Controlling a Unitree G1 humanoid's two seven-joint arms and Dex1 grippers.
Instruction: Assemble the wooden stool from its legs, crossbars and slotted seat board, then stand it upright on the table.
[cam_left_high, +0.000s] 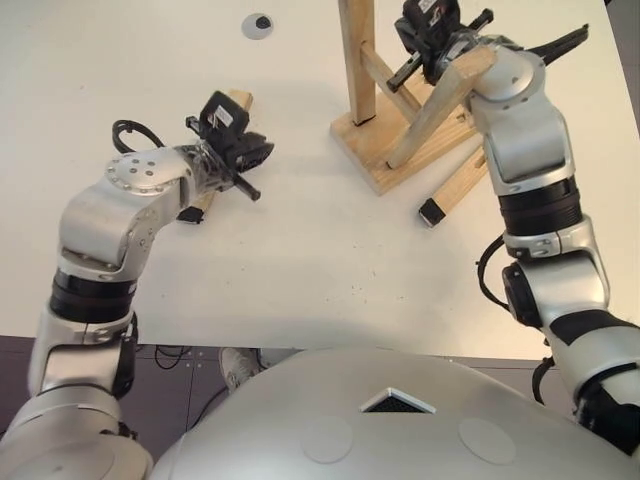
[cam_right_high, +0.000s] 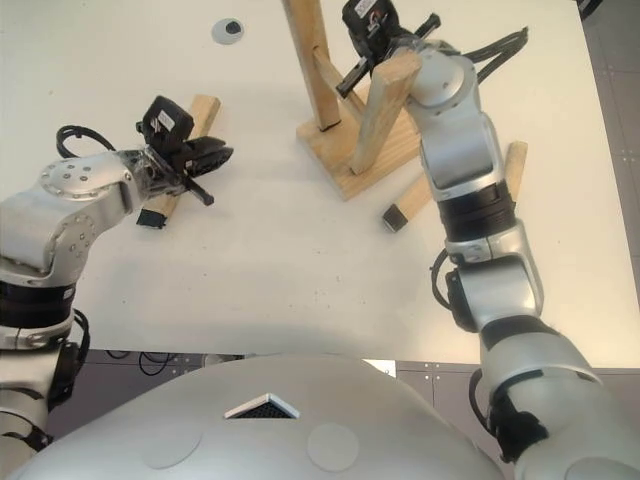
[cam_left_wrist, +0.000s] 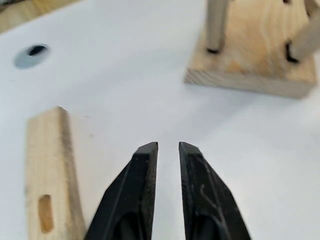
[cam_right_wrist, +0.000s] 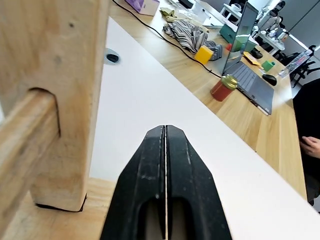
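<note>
The slotted seat board (cam_left_high: 385, 160) lies flat on the white table with two legs standing in it: an upright leg (cam_left_high: 357, 60) and a leaning leg (cam_left_high: 435, 105), joined by a crossbar (cam_right_wrist: 25, 130). My right gripper (cam_right_wrist: 165, 129) is shut and empty, held high between those legs, close beside the upright one. A loose leg (cam_left_high: 452, 192) with a black foot lies against the board's near side. Another loose leg (cam_left_wrist: 47, 175) lies at the left. My left gripper (cam_left_wrist: 167, 147) hovers just beside it, its fingers slightly open with nothing between them.
A third loose leg (cam_right_high: 514, 165) lies right of my right arm. A round cable grommet (cam_left_high: 258, 24) sits in the table at the back. Bare table spans the middle and front. A neighbouring desk with clutter (cam_right_wrist: 225, 85) lies beyond the far edge.
</note>
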